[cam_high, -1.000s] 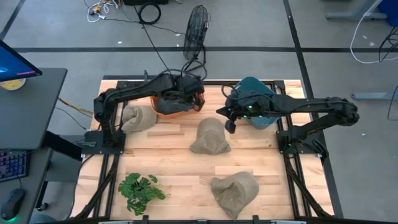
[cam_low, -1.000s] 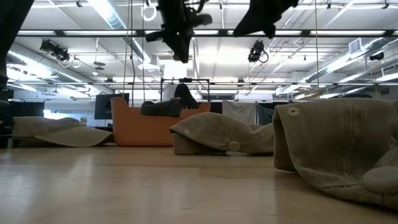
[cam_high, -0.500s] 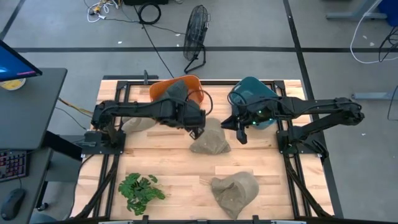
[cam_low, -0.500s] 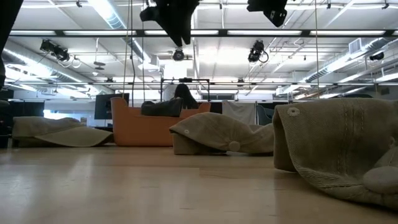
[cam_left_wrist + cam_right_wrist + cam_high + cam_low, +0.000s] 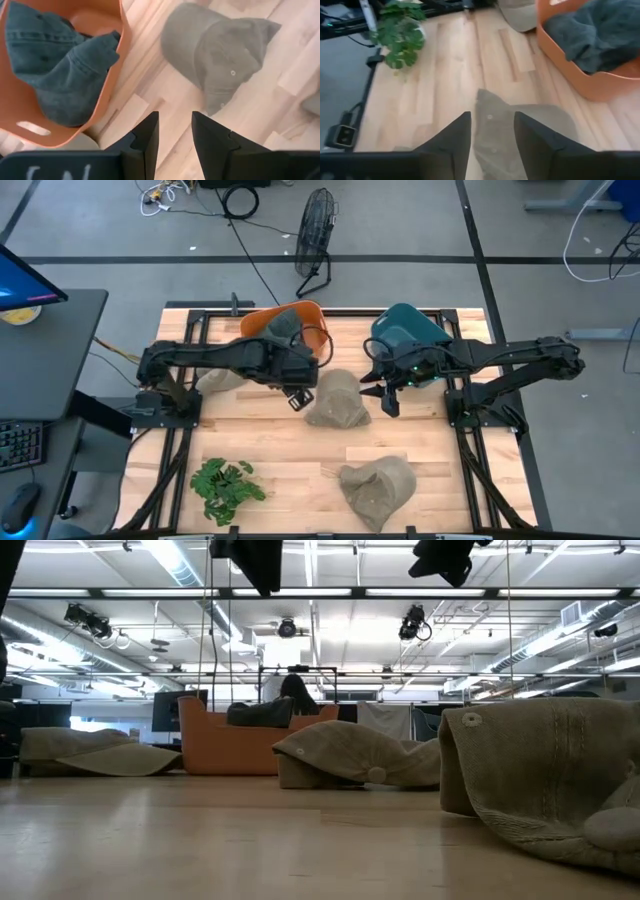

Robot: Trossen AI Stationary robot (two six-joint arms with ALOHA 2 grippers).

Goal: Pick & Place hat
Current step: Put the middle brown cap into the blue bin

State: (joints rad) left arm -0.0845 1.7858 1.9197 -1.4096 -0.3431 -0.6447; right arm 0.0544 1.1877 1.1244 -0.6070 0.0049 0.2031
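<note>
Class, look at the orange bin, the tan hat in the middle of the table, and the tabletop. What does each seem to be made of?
Orange bin: probably plastic, with a smooth, thin, evenly coloured wall.
Tan hat: soft woven cloth, likely cotton, matte and creased, with a small eyelet.
Tabletop: light wood, seemingly joined strips, with visible grain and a slight sheen.

Quick count of what's on the table: three tan hats lying loose, one in the middle, one at the front, one on the left side by the orange bin; one dark denim hat sitting in the orange bin; so two bins total, the orange one plus a teal bin; one little green plant; two robot arms, and one floor fan past the back edge.
</note>
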